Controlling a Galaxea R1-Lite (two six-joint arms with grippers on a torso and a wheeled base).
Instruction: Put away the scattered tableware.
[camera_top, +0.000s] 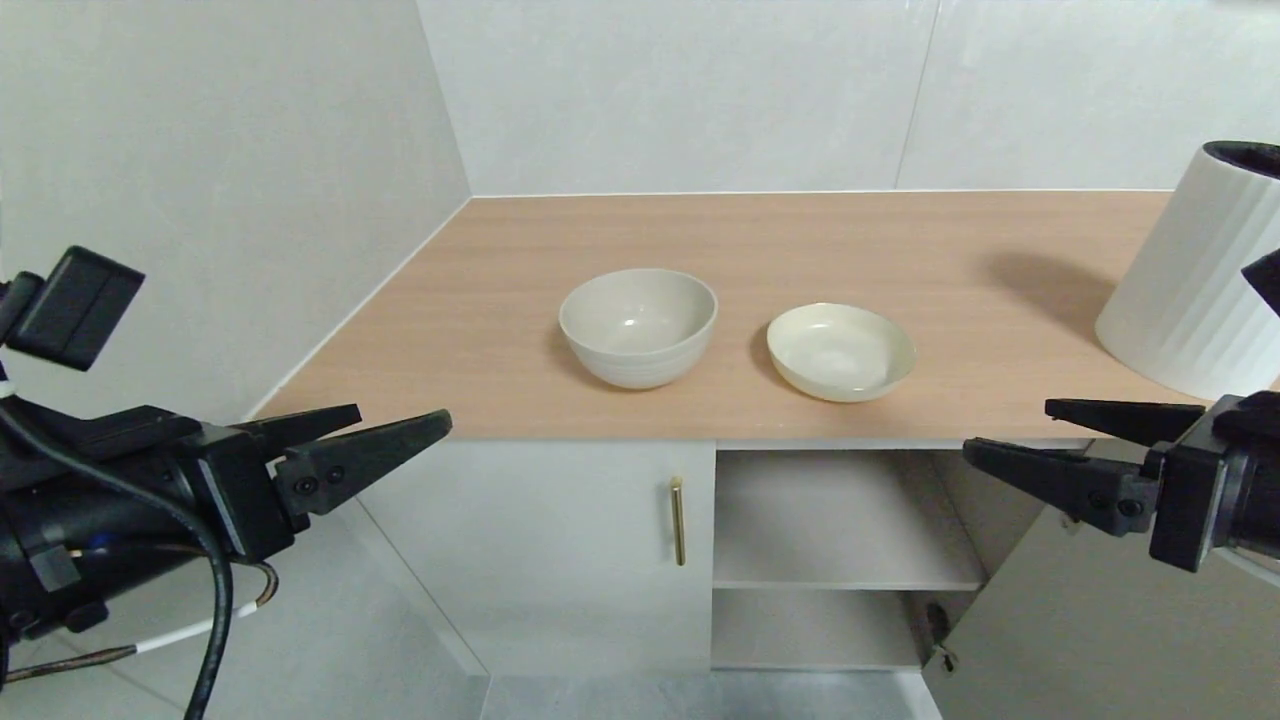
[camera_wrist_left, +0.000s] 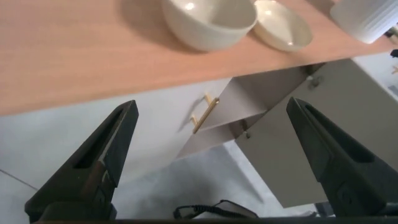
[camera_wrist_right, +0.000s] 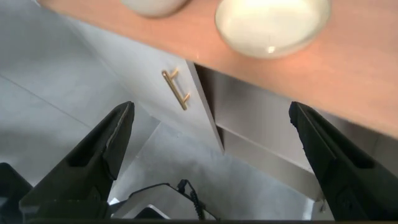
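My left gripper (camera_top: 403, 415) and right gripper (camera_top: 1007, 428) both gape wide, empty, before the counter (camera_top: 500, 300). The bowl (camera_top: 638, 325) and dish (camera_top: 841, 350) sit there, near each other.

Bright, soft, even light fills the head view. Shadows fall toward the left of the frame, so the light comes from the right and above. The container (camera_top: 1190, 280) at the right edge throws a broad, blurred-edged shadow across the counter (camera_top: 850, 240). The bowl (camera_top: 638, 325) and the dish (camera_top: 841, 350) each have a thin dark crescent at their left side. Small white glints sit inside the bowl. The cupboard (camera_top: 840, 520), lower middle, is dimmer inside. In the right wrist view the dish (camera_wrist_right: 272, 25) glares, its inside washed out.
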